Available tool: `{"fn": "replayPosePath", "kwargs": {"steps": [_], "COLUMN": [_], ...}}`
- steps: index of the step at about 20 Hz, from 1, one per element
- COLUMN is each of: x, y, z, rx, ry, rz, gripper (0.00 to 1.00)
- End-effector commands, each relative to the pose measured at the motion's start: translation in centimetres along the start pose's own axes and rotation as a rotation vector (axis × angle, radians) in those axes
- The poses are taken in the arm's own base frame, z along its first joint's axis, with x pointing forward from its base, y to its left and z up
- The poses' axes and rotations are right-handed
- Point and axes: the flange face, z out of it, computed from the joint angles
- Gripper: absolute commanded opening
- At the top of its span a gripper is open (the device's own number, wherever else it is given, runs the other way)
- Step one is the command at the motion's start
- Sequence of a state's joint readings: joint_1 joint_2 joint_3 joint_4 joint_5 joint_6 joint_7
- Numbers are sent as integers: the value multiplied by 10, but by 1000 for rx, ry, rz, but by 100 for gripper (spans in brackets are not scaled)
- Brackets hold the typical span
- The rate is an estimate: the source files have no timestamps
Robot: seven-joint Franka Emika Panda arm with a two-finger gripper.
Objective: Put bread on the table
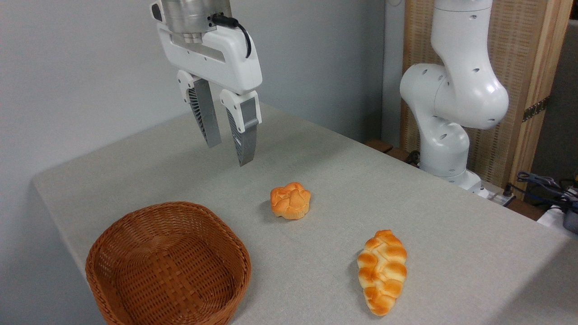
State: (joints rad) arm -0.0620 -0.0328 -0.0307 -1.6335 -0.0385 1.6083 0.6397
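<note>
I see the fingers [229,142] hanging in the upper left of the frame, pointing down and clear of the counter [189,167], with a wide gap between them and nothing held. The white arm [451,104] they belong to rises at the upper right. Below the fingers and a little to the right, near the middle of the frame, sits a small round orange bun [290,201]. The bread [382,271], the braided loaf, lies flat on the counter at lower right, well apart from the bun, its length running roughly toward me. In the lower left corner stands the brown wicker basket [135,289]; it looks empty, though I cannot see behind its near wall. The basket and the bread are well apart.
</note>
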Motion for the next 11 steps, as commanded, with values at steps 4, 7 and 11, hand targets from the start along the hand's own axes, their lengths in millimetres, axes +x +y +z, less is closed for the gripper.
{"fn": "replayPosePath", "kwargs": {"steps": [4,7,11], "x": [-1,-2,-4], "y": [-3,-6,-8], "z": [-4,-5,-6], "rx": [1,7,6], "ry": [-14,-6,-4], "rz": [-9,-14,5], "gripper": [100,100,100]}}
